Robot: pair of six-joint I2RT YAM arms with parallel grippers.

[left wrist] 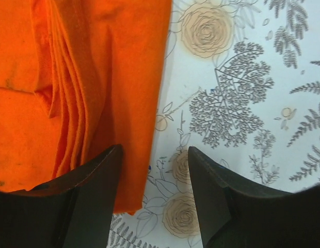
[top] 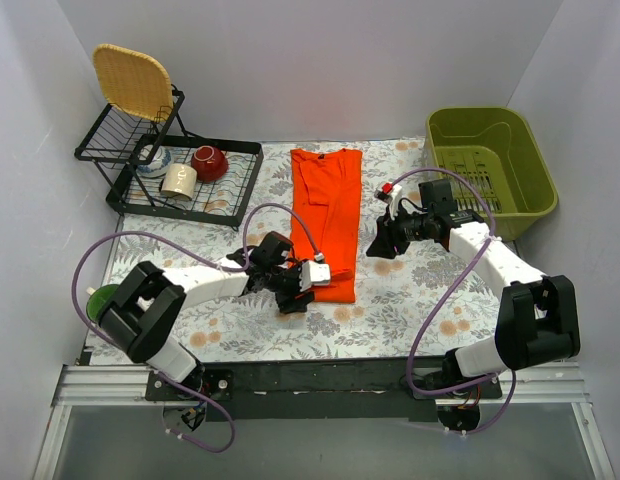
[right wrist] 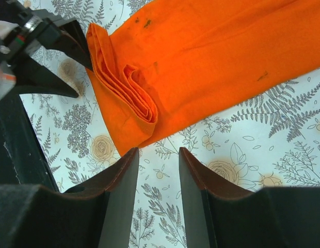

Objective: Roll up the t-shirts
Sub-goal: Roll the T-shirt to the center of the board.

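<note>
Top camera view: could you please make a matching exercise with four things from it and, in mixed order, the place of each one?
Things:
1. t-shirt
2. basket
3. bowl
4. woven plate

Places:
A. in the lower tray of the black rack, beside the cup
B. middle of the table, folded into a long strip
C. standing on edge on the rack's upper shelf
D. far right corner

Pairs: 1-B, 2-D, 3-A, 4-C
</note>
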